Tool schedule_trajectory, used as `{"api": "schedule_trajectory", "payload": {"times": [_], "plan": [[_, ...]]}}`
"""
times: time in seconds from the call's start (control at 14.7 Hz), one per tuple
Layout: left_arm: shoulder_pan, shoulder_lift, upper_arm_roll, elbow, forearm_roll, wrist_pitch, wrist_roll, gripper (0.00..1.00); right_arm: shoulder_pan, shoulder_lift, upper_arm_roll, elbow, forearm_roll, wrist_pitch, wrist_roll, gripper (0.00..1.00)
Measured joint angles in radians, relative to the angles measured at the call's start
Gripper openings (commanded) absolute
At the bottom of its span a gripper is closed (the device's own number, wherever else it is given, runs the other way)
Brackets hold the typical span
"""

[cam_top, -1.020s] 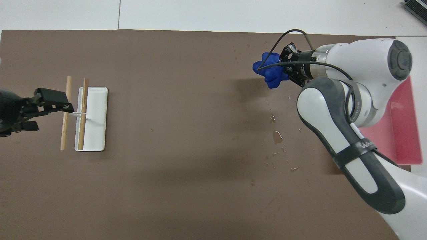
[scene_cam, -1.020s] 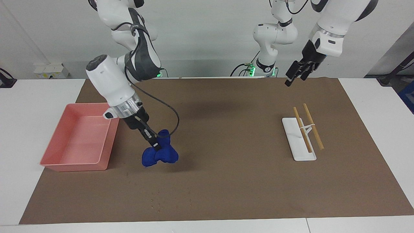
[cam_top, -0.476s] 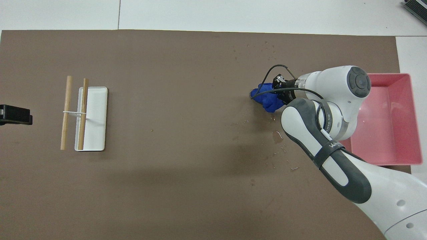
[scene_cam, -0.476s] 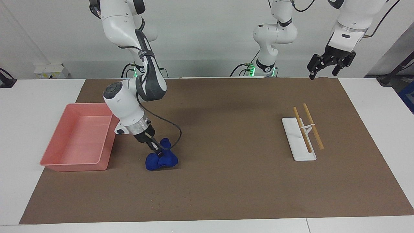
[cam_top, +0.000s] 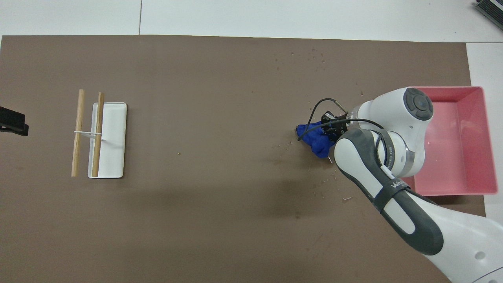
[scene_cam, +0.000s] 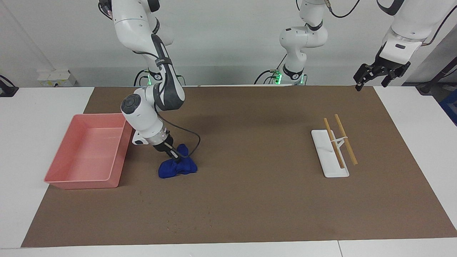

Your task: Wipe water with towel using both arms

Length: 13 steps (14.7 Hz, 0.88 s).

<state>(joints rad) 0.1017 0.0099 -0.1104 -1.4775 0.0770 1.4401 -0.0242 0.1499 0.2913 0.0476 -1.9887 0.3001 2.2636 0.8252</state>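
The deep-blue towel (scene_cam: 178, 167) lies bunched on the brown mat beside the pink tray; it also shows in the overhead view (cam_top: 314, 138). My right gripper (scene_cam: 174, 155) is shut on the towel and presses it down onto the mat; it also shows in the overhead view (cam_top: 329, 126). A few small water drops (cam_top: 346, 198) lie on the mat nearer to the robots than the towel. My left gripper (scene_cam: 373, 79) is open and empty, raised over the mat's corner at the left arm's end; only its tip (cam_top: 12, 124) shows in the overhead view.
An empty pink tray (scene_cam: 57, 178) stands at the right arm's end of the mat. A white flat holder (scene_cam: 323, 148) with two wooden sticks (scene_cam: 345, 140) across it lies toward the left arm's end.
My right gripper has lowered the towel onto the mat and dragged it nearer to the robots, over the small puddle. My left gripper has drawn back and up toward its end of the table.
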Motion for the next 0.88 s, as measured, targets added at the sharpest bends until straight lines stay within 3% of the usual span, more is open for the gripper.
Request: {"api": "schedule_trajectory", "payload": {"times": [0.34,0.61,0.88], "plan": [[0.017,0.0,-0.029,-0.002,0.0,-0.012,0.026,1.0,-0.001,-0.055,0.0,-0.088,-0.005,-0.05,0.006,0.0],[0.016,-0.001,-0.035,-0.012,-0.001,-0.023,0.029,1.0,0.001,-0.123,0.001,-0.155,-0.005,-0.194,0.037,0.0],[0.014,-0.002,-0.037,-0.012,-0.002,-0.021,0.029,1.0,0.004,-0.197,0.007,-0.259,-0.005,-0.225,0.095,0.0]]}}
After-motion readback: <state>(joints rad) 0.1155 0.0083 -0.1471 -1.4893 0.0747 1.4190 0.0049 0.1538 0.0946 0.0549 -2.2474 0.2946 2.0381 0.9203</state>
